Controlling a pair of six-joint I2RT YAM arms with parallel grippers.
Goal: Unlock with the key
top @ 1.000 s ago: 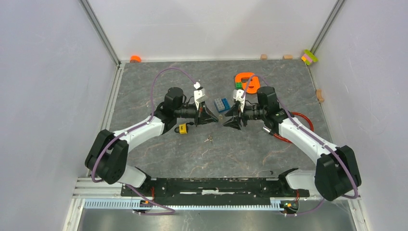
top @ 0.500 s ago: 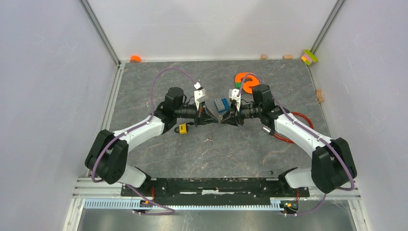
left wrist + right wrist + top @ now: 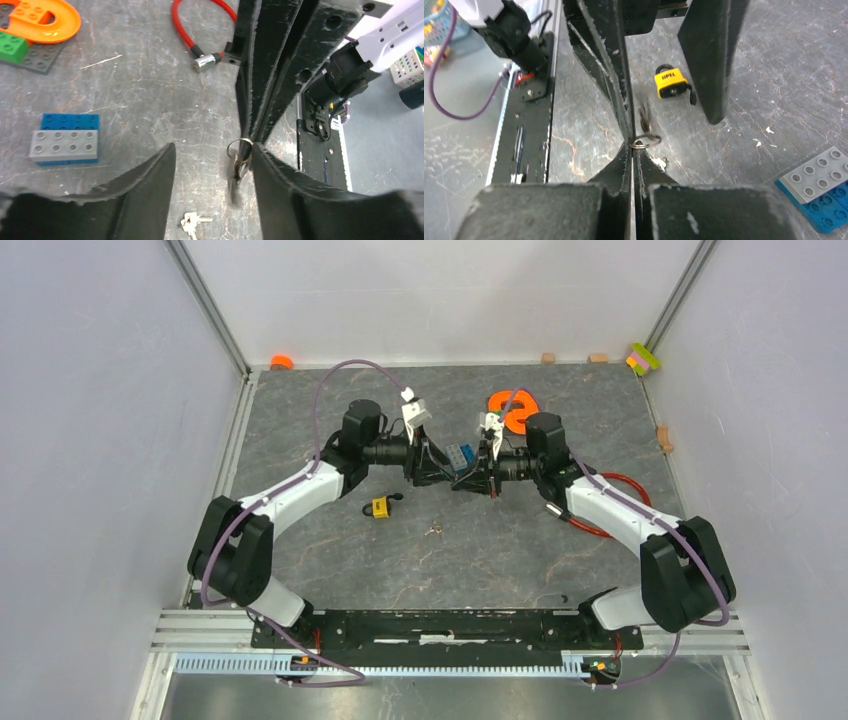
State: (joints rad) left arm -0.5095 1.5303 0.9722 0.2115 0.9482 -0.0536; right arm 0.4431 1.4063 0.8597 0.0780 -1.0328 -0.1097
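We see the right tool (image 3: 631, 145) pinching the key (image 3: 643, 119); a yellow padlock (image 3: 670, 83) lies beyond on the tabletop (image 3: 774, 75).

Grey veined worktop (image 3: 400, 560). Near the middle, a blue-and-grey brick block (image 3: 65, 139), flat, studs up. Farther back, an orange curved piece (image 3: 45, 20) on a dark grey baseplate (image 3: 37, 56), a green brick (image 3: 12, 45) on the same plate, just beside the orange. To the right, a red cable (image 3: 177, 25) ending in a metal plug (image 3: 205, 61). Along the far wall: a small orange object (image 3: 281, 362) at the left corner, two tan blocks (image 3: 548, 358), a multicoloured brick stack (image 3: 643, 358) at the right corner. By the right wall, another tan block (image 3: 664, 437).
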